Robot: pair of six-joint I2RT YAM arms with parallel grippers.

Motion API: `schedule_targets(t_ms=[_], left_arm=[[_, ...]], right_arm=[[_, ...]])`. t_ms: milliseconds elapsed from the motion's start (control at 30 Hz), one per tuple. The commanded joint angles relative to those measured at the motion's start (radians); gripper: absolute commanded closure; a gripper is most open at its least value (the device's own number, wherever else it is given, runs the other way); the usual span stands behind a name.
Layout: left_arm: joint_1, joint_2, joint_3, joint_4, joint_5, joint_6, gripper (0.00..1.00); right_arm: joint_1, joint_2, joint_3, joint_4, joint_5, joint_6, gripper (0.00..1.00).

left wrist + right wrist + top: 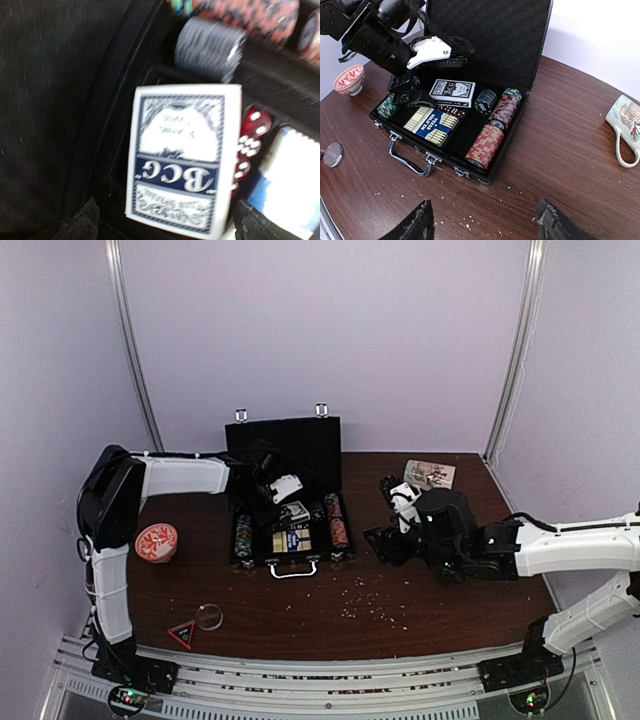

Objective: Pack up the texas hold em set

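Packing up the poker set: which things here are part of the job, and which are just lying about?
Job: open black briefcase, boxed card deck, blue-and-yellow box, striped chip stacks, red dice, loose round disc, probably a button.
Lying about: orange-red dish, printed mug, scattered crumbs.

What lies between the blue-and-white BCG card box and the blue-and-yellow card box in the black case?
Red dice with white pips, lying between the BCG card box and the blue-and-yellow card box; the right wrist view shows it.

A robot lab test booth: plain lilac walls with metal corner strips enclose a brown table; two robot arms are bolted to an aluminium rail.
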Motion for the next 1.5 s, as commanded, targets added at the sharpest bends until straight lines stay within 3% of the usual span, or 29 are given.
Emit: schedule_targets(t_ms=[0, 233, 333, 500, 667, 967, 1467], left_arm=[[-0.002, -0.014, -0.016, 0.036, -0.147, 0.009, 0.03], [0.001, -0.017, -0.028, 0.105, -0.304, 0.007, 0.03], [0.001, -0.034, -0.04, 0.106, -0.307, -0.004, 0.03], [0.001, -0.128, -0.083, 0.073, -0.086, -0.075, 0.02], [0.05, -0.191, -0.063, 0.05, 0.139, -0.277, 0.03], [0.129, -0.152, -0.083, 0.057, 0.236, -0.721, 0.22], [0.13, -0.053, -0.046, 0.04, 0.227, -0.732, 0.53]], right_arm=[[-0.005, 0.002, -0.01, 0.016, 0.002, 0.004, 0.3], [-0.005, 0.002, -0.012, 0.019, 0.001, 0.004, 0.3], [-0.005, 0.006, -0.01, 0.017, 0.001, 0.006, 0.3], [-0.007, 0.007, -0.011, 0.017, 0.007, 0.004, 0.3], [-0.007, 0.013, -0.009, 0.021, -0.004, 0.007, 0.3], [-0.009, -0.009, -0.018, 0.03, 0.028, 0.038, 0.3], [-0.03, -0.164, -0.105, 0.099, 0.108, 0.062, 0.29]])
